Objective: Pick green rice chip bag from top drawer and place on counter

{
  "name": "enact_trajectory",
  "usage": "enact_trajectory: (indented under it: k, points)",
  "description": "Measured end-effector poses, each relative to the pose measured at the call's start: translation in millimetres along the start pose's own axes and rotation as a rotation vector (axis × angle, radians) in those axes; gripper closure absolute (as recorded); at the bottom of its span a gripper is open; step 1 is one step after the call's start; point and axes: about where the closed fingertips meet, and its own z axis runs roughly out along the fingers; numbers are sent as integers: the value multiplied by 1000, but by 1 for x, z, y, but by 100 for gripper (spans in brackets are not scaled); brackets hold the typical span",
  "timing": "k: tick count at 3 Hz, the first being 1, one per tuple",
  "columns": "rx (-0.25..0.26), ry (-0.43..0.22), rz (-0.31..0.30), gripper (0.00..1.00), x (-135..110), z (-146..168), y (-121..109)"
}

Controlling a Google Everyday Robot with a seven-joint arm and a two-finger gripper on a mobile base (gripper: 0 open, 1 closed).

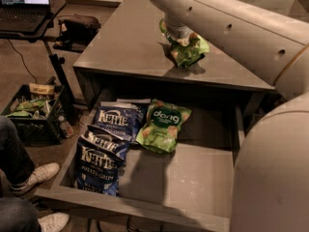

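A crumpled green rice chip bag [189, 50] rests on the counter [125, 47] near its front edge. My gripper [177, 36] is right on top of it, mostly hidden behind my arm. A second, look-alike green bag [164, 125] with a white "dang" mark lies flat in the open top drawer [193, 178], beside three dark-blue Kettle bags [108, 144].
My large arm [231, 23] crosses the upper right and fills the right side. A black crate [31, 112] stands on the floor at left under a laptop stand [29, 13]. A person's legs and shoes [29, 178] are at the lower left.
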Motion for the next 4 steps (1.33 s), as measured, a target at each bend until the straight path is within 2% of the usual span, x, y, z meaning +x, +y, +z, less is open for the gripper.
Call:
enact_trajectory:
  k: [2,3,4]
  points:
    - [0,0,0,13,0,0,0]
    - [0,0,0,0,0,0,0]
    - [0,0,0,0,0,0,0]
